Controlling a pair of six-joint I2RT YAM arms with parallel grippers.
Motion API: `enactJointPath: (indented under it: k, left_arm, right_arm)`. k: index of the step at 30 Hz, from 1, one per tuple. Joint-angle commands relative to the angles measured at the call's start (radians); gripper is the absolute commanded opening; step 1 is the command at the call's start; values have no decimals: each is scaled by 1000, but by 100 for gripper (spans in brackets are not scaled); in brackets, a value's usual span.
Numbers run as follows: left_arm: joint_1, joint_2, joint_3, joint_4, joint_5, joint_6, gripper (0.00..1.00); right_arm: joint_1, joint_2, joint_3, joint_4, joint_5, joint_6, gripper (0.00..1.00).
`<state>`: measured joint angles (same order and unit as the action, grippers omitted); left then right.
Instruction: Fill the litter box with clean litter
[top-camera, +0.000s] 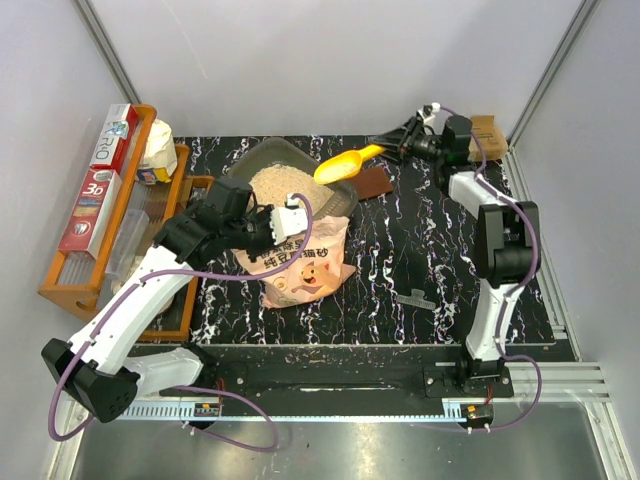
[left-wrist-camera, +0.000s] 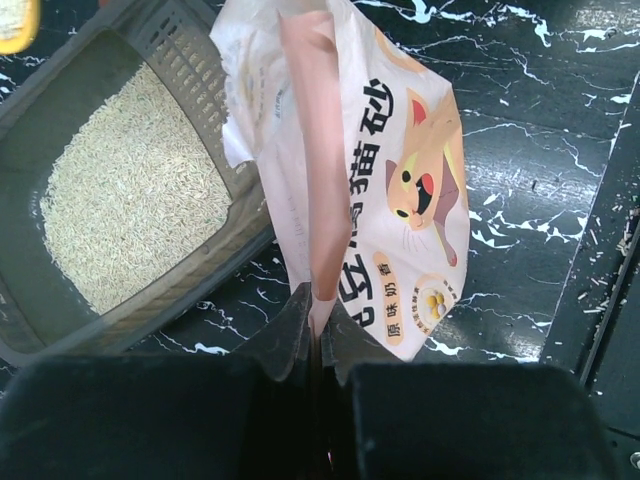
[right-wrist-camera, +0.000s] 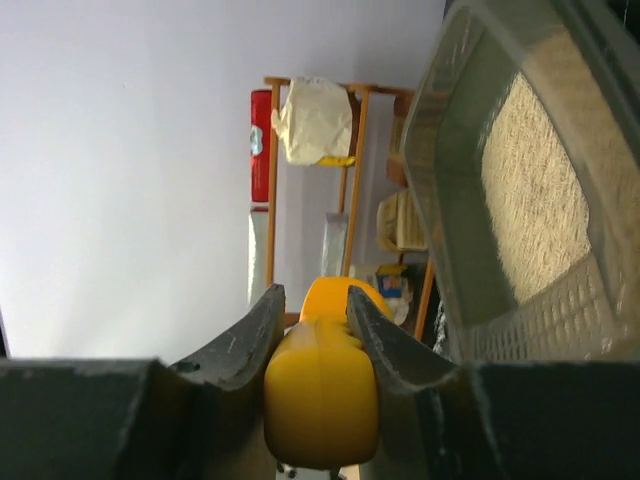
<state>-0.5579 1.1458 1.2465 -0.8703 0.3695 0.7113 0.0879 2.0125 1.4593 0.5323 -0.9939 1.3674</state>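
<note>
The dark grey litter box (top-camera: 258, 152) sits at the back middle of the table and holds a mass of beige clean litter (top-camera: 278, 187); both also show in the left wrist view, box (left-wrist-camera: 60, 330) and litter (left-wrist-camera: 130, 190), and in the right wrist view, box (right-wrist-camera: 440, 200) and litter (right-wrist-camera: 535, 190). My left gripper (left-wrist-camera: 318, 300) is shut on the top edge of the pink cat-printed bag (left-wrist-camera: 390, 170), which lies just in front of the box (top-camera: 305, 260). My right gripper (right-wrist-camera: 312, 300) is shut on the handle of the yellow scoop (right-wrist-camera: 322, 390), held above the box's right rim (top-camera: 345, 165).
An orange wooden rack (top-camera: 110, 215) with foil and wrap boxes stands along the left edge. A brown flat piece (top-camera: 372, 182) lies right of the box. A cardboard box (top-camera: 488, 130) sits at the back right corner. Grey walls close in at the back.
</note>
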Motion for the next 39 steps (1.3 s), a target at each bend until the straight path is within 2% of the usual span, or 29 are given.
enactJointPath:
  k: [1,8,20,24,28,34,39]
  left_arm:
    - [6,-26,-24,-59,-12,8,0]
    - [7,-32,-33,-70,11,-16,0]
    - [7,-103,-105,-47,42,-19,0]
    - [7,-147,-143,-33,37,-21,0]
    - [9,-205,-180,-35,48,-32,0]
    - [7,-251,-214,-22,65,-42,0]
    - [12,-273,-229,8,86,-65,0]
  right_arm:
    - [39,95,240,-116,133,-143,0]
    - [111,311,622,-311,290,-293,0]
    - [283,497,1038,-656,702,-660,0]
    - [337,494,1053,-686,773,-714,0]
    - [375,477,1033,-686,770,-741,0]
    - [409,384,906,-698,724,-791,0]
    - [414,237,730,-712,673,-878,0]
